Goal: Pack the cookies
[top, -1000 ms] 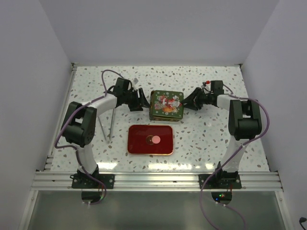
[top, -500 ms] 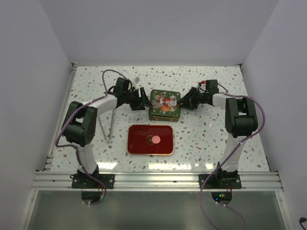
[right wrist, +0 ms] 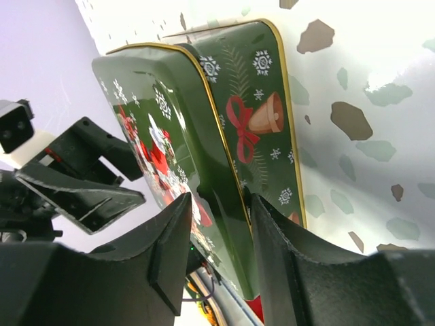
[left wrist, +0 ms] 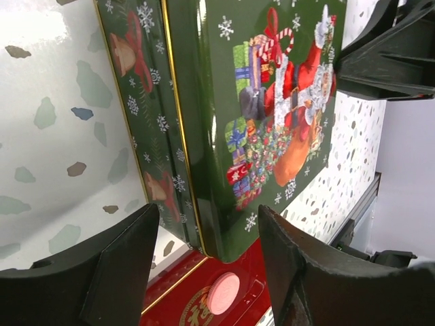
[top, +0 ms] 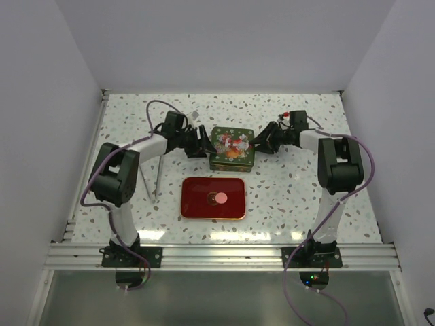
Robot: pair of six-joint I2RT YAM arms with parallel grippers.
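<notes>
One cookie (top: 221, 198) on red tray (top: 194, 204), apart from L gripper (top: 201, 144), R gripper (top: 262, 143)

Green Xmas tin (right wrist: 204, 136), R jaws astride its rim, speckled tabletop (right wrist: 380, 88)

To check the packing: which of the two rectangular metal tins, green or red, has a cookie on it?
The red rectangular metal tin: a pink round cookie lies in its middle. The green tin with the Christmas picture shows no cookie.

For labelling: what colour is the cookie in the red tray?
Pink cookie, clearest in top external view.
</notes>
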